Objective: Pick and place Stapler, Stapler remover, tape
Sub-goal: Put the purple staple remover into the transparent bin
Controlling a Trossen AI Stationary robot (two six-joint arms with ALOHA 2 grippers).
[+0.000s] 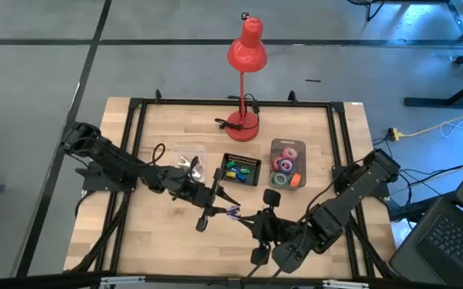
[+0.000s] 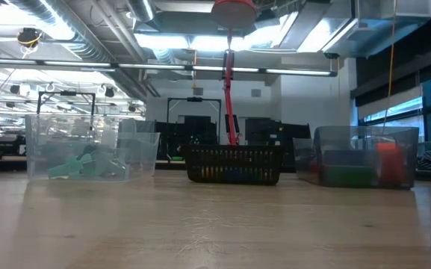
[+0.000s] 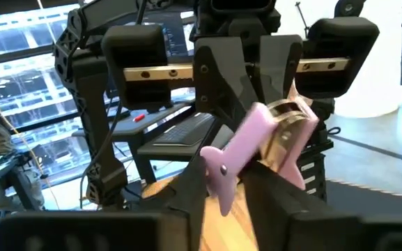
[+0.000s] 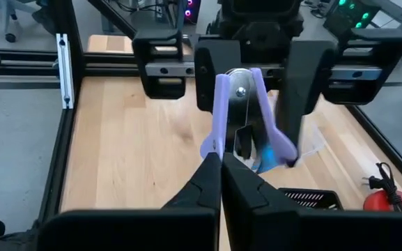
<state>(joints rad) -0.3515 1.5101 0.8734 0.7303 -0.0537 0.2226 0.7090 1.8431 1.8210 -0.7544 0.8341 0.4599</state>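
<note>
The purple stapler remover [image 1: 233, 213] with its metal jaws hangs over the table's near middle, between my two grippers, which face each other. My left gripper [image 1: 221, 205] comes from the table's left and closes around it. My right gripper [image 1: 247, 217] comes from the right and is shut on it. Rolls of tape [image 1: 286, 164] lie in a clear bin [image 1: 273, 152] right of centre. I cannot make out the stapler. The low view shows neither gripper. My left gripper [image 3: 232, 174] has the stapler remover between its two fingers, one finger against each purple wing [image 3: 218, 171]. It comes level from the table's left. The remover is clear of the table. My right gripper [image 4: 220, 162] pinches the free end of one purple wing [image 4: 213, 143] between its shut fingers. It reaches in from the table's right, slanting slightly down. The remover stands up beyond the fingertips, its metal hinge [image 4: 239, 90] toward the left gripper.
A black mesh basket [image 1: 251, 160] with small coloured pieces stands at the centre, and a clear box [image 1: 184, 152] to its left. A red desk lamp [image 1: 245, 52] stands at the far middle. A black frame [image 1: 135, 128] runs round the table. Bare wood lies near left.
</note>
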